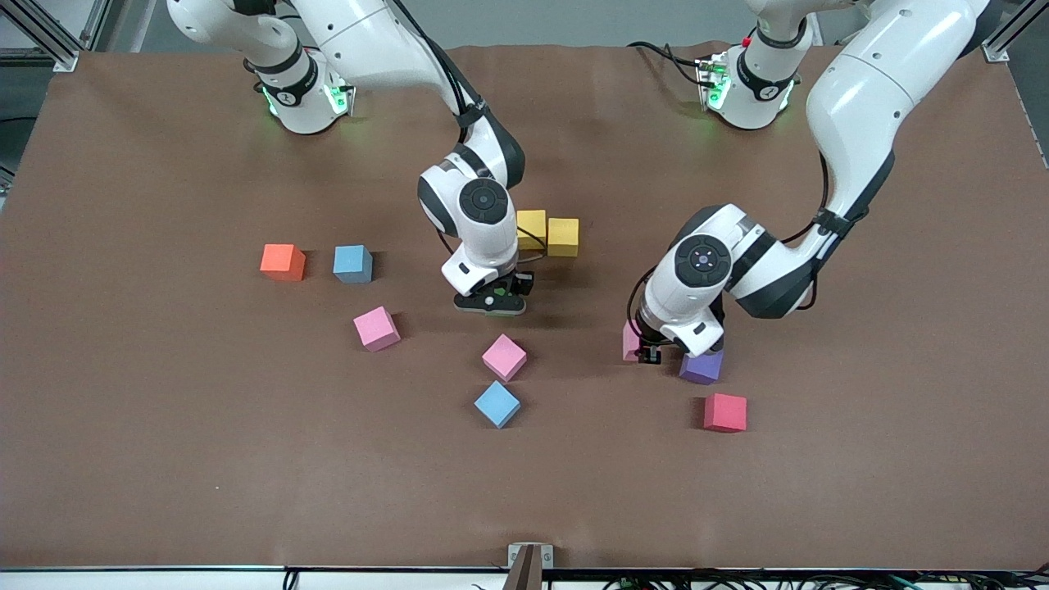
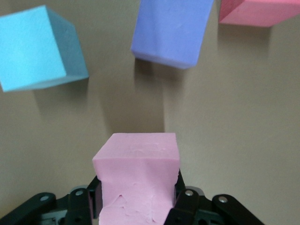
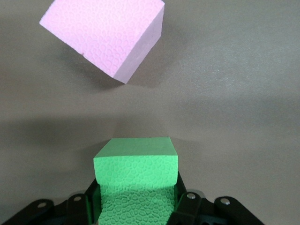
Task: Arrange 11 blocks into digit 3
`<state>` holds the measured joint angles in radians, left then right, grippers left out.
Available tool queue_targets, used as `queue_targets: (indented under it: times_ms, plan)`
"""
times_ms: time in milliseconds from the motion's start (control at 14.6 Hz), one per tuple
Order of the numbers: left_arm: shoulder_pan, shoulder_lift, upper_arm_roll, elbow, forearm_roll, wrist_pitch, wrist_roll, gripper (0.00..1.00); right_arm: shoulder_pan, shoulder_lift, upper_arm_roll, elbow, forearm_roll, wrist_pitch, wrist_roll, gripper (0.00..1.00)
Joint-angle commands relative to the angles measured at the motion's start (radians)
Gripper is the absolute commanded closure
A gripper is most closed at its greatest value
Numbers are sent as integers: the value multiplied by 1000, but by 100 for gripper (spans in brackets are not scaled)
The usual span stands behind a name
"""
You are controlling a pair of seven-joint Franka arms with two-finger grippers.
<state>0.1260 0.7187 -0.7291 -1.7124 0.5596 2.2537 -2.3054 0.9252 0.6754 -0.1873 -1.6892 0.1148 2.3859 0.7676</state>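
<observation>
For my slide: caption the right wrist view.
Right gripper clamps a green block above the brown table, a pink block nearby.

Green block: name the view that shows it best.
Right wrist view: the green block fills the foreground, clamped in the right gripper. The front view hides it under that arm's hand; the left wrist view shows none of it.

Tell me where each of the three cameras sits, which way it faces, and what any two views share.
Front view: high across the table, facing both arms' bases; shows both arms, the yellow pair and scattered cubes.
Left wrist view: on the left arm's wrist, looking past the left gripper, shut on a pink block, toward the purple block.
Right wrist view: on the right wrist, looking past the right gripper, shut on the green block.
Shared: the purple block also shows in the front view.
</observation>
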Motion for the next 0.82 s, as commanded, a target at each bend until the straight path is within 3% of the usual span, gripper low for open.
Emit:
queue_targets:
  times_ms: [0,549,755]
  plan:
    - [-48,-5,7,13,-18,-17,-19,63,3,-28,8,-58,-7,9,-8,100]
    - [-95,5,8,28,-4,-11,-120,63,6,-28,15,-70,-3,16,-8,100]
    - [-95,5,8,28,-3,-11,-120,63,6,-51,29,-139,-3,107,-8,100]
